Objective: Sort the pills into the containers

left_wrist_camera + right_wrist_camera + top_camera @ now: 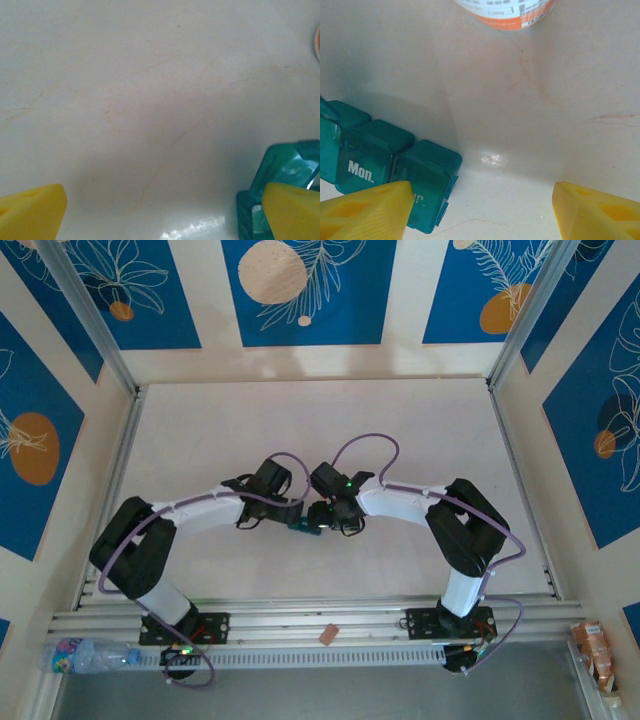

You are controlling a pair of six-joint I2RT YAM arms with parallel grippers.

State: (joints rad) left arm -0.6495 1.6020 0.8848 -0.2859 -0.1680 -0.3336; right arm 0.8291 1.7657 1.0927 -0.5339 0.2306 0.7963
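Note:
The teal-green pill organiser [301,526] lies mid-table between both wrists. In the right wrist view the organiser [385,155] is a strip of square lidded compartments, one marked "Mon.", with its end cell against the left fingertip [367,210]. My right gripper [482,212] is open at the organiser's end. My left gripper [162,215] is also open; the organiser's corner [280,167] sits by its right fingertip [292,212]. From above, the left gripper [292,512] and right gripper [324,514] flank the organiser.
A white bottle with an orange band [507,10] lies just beyond the right gripper; its edge [318,42] appears at the far right of the left wrist view. A water bottle [85,652] and a snack packet [597,650] lie near the front rail.

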